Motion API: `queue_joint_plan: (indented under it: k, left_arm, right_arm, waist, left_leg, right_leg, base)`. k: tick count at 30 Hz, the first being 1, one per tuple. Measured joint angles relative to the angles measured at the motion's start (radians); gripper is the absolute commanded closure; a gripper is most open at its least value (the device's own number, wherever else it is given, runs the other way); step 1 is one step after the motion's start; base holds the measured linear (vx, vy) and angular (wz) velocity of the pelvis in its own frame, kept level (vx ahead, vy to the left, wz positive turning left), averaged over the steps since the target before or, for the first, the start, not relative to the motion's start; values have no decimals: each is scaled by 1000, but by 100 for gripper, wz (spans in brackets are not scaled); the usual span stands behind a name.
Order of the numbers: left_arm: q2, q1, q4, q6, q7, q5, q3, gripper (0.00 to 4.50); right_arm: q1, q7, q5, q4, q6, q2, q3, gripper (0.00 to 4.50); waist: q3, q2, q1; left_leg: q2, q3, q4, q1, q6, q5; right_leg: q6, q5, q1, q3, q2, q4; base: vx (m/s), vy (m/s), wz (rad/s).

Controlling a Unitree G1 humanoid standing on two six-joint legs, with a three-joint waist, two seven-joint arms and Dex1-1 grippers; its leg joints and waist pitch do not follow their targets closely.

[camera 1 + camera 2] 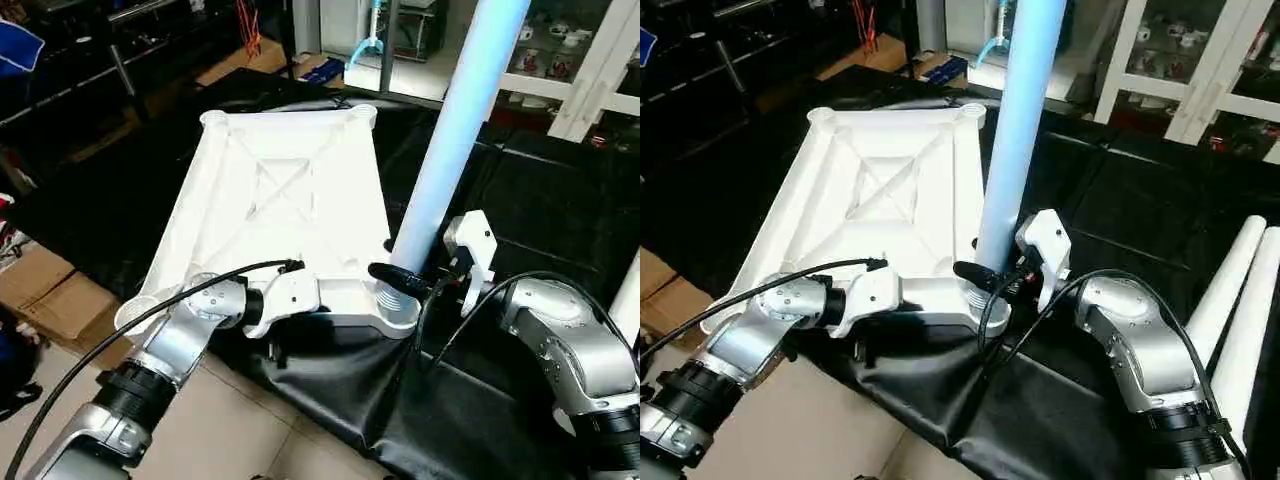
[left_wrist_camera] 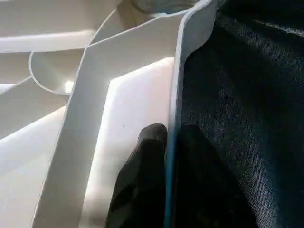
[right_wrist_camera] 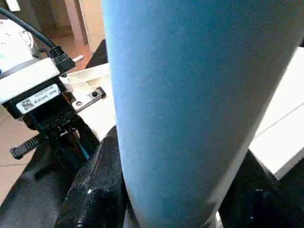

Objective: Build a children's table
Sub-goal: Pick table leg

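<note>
Tabletop (image 1: 290,200) rim pinched between left fingers (image 2: 142,180); upright leg (image 1: 455,140) clasped between right fingers (image 3: 95,190) at near corner socket.

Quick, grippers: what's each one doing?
Left gripper: shut on white plastic tabletop rim.
Right gripper: shut on upright pale blue tube leg.

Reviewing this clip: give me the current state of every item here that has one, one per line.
Tabletop: upside down on black cover, ribbed underside up.
Upright leg: standing in the near corner socket.
Spare legs: lying on the cover, unmounted.
Left end effector: shut on the tabletop's near rim.
Right end effector: shut on the upright leg's base.
</note>
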Motion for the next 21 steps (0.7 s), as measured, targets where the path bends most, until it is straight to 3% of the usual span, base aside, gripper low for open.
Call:
queue_joint_plan:
  k: [8, 21]
  left_arm:
    - [5, -8, -19, 64, -28, -2, -14, 447]
    - [11, 3, -49, 82, -36, -9, -13, 447]
  right_arm:
    - [-1, 4, -4, 9, -4, -6, 0, 262]
    - [-2, 42, -4, 12, -5, -10, 12, 262]
  waist:
    - [0, 0, -2]
    - [0, -2, -3]
  left_leg:
    - [0, 0, 0, 1, 0, 0]
    - [0, 0, 0, 1, 0, 0]
  right_leg:
    - [0, 0, 0, 0, 0, 0]
    - [0, 0, 1, 0, 0, 0]
  base:
    - [0, 0, 0]
    - [0, 0, 0]
